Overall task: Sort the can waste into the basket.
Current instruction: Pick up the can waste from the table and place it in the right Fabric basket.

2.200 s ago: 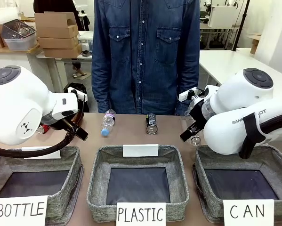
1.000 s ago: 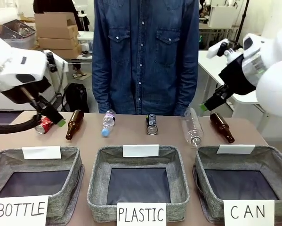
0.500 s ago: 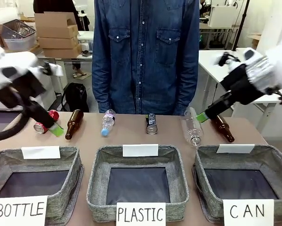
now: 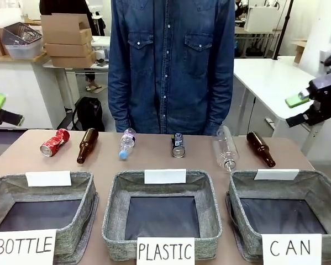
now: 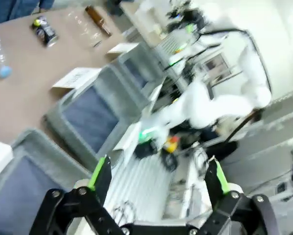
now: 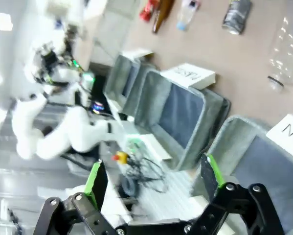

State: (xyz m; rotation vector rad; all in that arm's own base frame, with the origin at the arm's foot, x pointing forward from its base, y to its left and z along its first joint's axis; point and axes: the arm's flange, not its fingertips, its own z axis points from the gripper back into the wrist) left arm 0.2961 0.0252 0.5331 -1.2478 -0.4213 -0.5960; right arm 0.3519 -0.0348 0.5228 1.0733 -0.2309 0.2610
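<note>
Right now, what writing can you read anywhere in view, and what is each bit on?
"BOTTLE": left paper sign, on the left basket.
"PLASTIC": middle paper sign, on the middle basket.
"CAN": right paper sign, on the right basket.
Print on the red can, dark can and water bottle: too small to read.
White rim tags: the same words, on their far sides.

The left basket [image 4: 83, 216] is signed BOTTLE, the middle basket [image 4: 111, 221] PLASTIC, the right basket [image 4: 237, 216] CAN.
</note>
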